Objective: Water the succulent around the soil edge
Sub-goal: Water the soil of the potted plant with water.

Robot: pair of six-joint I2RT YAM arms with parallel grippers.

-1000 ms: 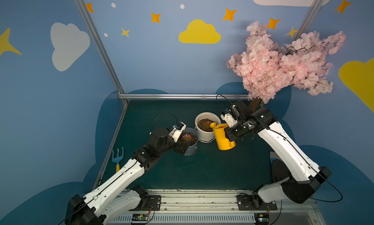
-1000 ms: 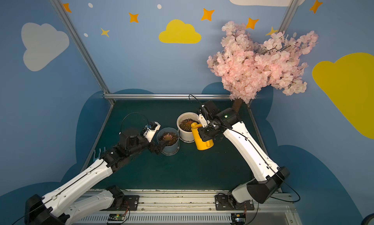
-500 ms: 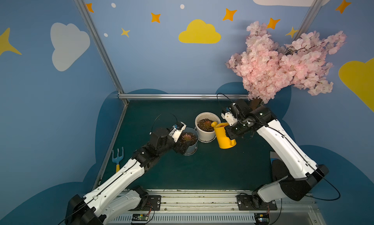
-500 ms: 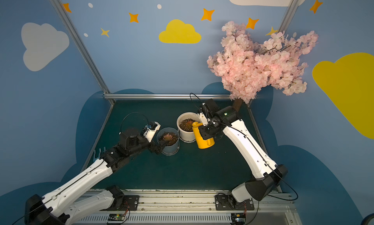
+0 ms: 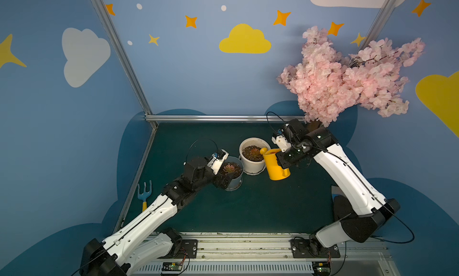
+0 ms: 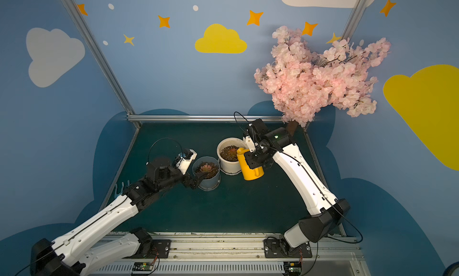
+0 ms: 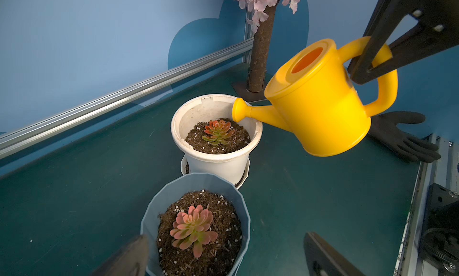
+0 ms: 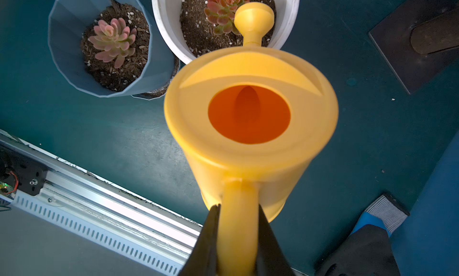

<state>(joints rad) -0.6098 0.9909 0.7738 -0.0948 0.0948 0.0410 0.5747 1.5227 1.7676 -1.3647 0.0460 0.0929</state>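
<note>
Right wrist view: your right gripper (image 8: 238,212) is clamping the handle of the yellow watering can (image 8: 250,113), which is hanging tilted, spout low, off the green table (image 7: 74,200). Its spout (image 7: 239,110) is sitting just inside the rim of the white pot (image 7: 218,163) and beside the succulent (image 7: 218,132). Your left gripper (image 7: 224,237) is gaping apart, its 2 fingers (image 7: 129,257) flanking the blue pot (image 7: 198,185).

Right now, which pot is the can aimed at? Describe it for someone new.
From the pink blossom tree in the far corner, look to two pots side by side on the green table. It is the smooth white pot under the yellow watering can spout; its neighbour, the blue pot, is faceted.
</note>
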